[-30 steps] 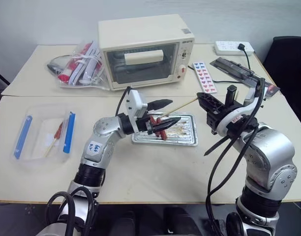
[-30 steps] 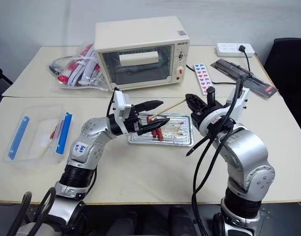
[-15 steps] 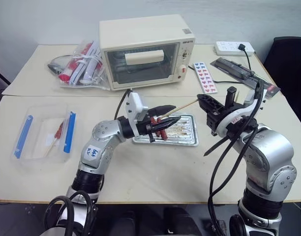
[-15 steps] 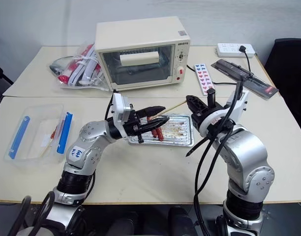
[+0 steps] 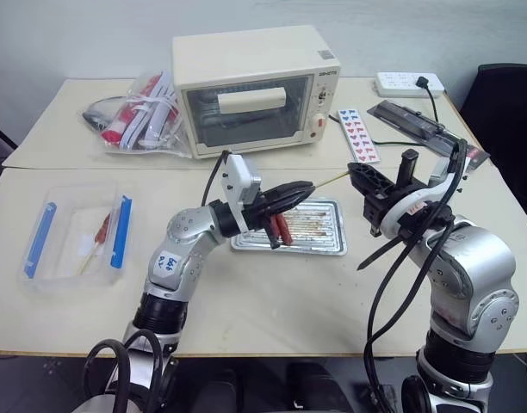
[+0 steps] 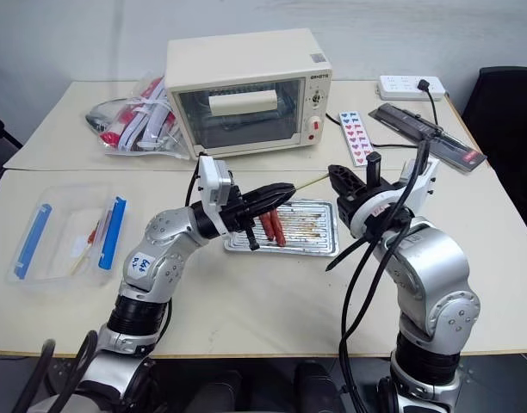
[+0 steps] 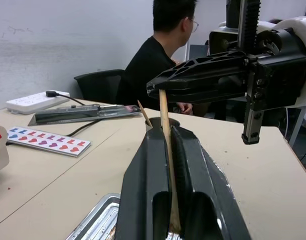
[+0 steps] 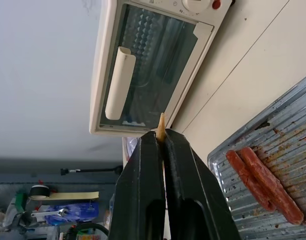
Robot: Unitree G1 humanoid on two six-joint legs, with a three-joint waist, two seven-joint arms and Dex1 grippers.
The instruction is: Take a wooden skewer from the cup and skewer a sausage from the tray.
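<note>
left gripper (image 5: 300,191) now clamped on the wooden skewer (image 5: 331,180), right gripper (image 5: 356,175) likewise pinching its far end

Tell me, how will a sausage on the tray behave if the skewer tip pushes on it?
The sausage is round and lies loose, so it will probably roll rather than stay put. Its glossy skin and the stained tray suggest that it is slippery and may slide away from the tip.

cup (image 7: 163,121): sitting behind the left gripper (image 7: 168,150), just its rim showing
wooden skewer (image 5: 331,179): both ends disappearing inside closed fingers
tray (image 5: 328,243): far-left part lying under the left gripper
</note>
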